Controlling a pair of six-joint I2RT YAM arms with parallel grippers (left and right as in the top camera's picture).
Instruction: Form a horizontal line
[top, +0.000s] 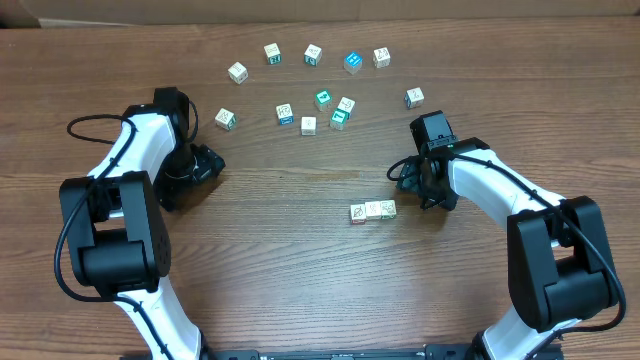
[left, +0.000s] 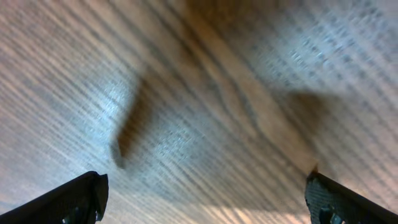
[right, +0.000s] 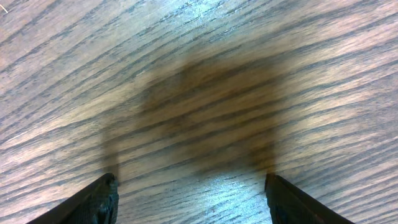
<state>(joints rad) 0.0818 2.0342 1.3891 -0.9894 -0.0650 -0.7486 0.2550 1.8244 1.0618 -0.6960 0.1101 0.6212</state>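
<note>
The horizontal line (top: 373, 211) is a short row of three small white-sided picture cubes that touch, lying right of the table's middle. My right gripper (top: 433, 196) hovers just right of the row's right end, apart from it. In the right wrist view the right gripper (right: 189, 194) stands open over bare wood with nothing between its fingers (right: 99, 200). My left gripper (top: 185, 185) rests low at the left of the table, far from the row. The left wrist view shows the left gripper (left: 205, 196) wide open over bare wood.
Several loose picture cubes (top: 312, 55) lie scattered across the back of the table, some with teal faces (top: 352, 62). One cube (top: 225, 119) sits near my left arm. The table's far edge (top: 320, 18) runs along the top.
</note>
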